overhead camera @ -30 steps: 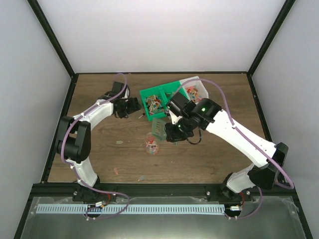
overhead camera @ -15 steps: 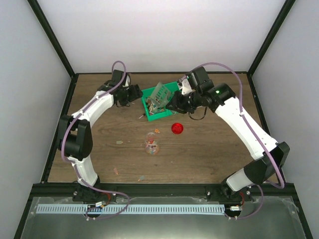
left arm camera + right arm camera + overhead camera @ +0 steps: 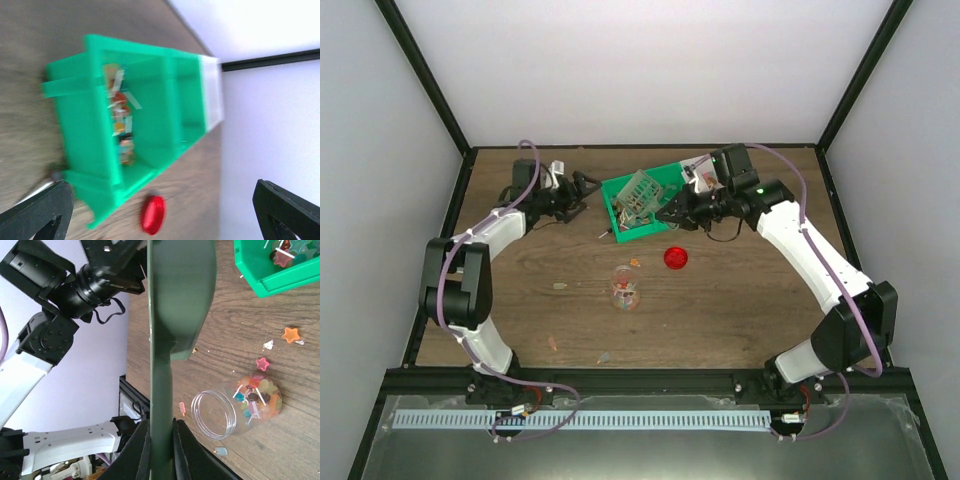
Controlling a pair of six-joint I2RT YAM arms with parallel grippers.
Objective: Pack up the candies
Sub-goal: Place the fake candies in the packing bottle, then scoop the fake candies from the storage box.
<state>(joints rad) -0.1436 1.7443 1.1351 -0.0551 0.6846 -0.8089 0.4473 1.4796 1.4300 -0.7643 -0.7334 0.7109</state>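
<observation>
Left jaws are standing wide apart beside the bin's (image 3: 82, 125) left wall. Right jaws are clamping the scoop's (image 3: 180, 290) handle above the bin. Candies (image 3: 120, 125) are lying in the bin and in the upright jar (image 3: 234, 417), which is sitting mid-desk (image 3: 740, 300), well apart from every edge.

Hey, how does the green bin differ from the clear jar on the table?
The green bin is opaque, box-shaped and divided into compartments; the jar is see-through and round. In the top view the bin looks clearly larger than the jar. The bin sits toward the far side of the table, while the jar stands nearer the middle, apart from it. Both hold candies.
</observation>
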